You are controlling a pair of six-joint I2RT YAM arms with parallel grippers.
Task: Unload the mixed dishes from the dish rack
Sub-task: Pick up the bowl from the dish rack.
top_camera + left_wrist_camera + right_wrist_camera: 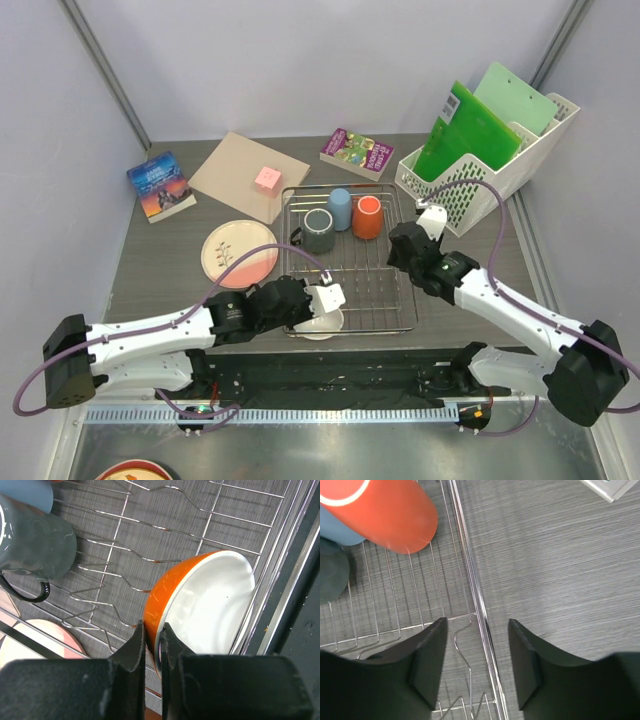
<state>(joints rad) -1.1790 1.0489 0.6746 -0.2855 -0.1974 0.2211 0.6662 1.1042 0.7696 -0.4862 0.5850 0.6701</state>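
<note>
pinching the rim of the small bowl (210,605) between its fingers, the left gripper (152,630) holds it tilted against the dish rack (472,580) wires, probably to lift it clear; the right gripper (476,625) hangs spread astride the rack's side wire, orange mug (385,510) ahead to its left, and will likely grip that wire to steady the rack

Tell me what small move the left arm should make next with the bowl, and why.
Probably lift it straight up a little. The left claw already pinches the rim of the bowl, which leans among the wires at the near edge of the rack. Rising first should free it from the wires before carrying it sideways to the table.
</note>
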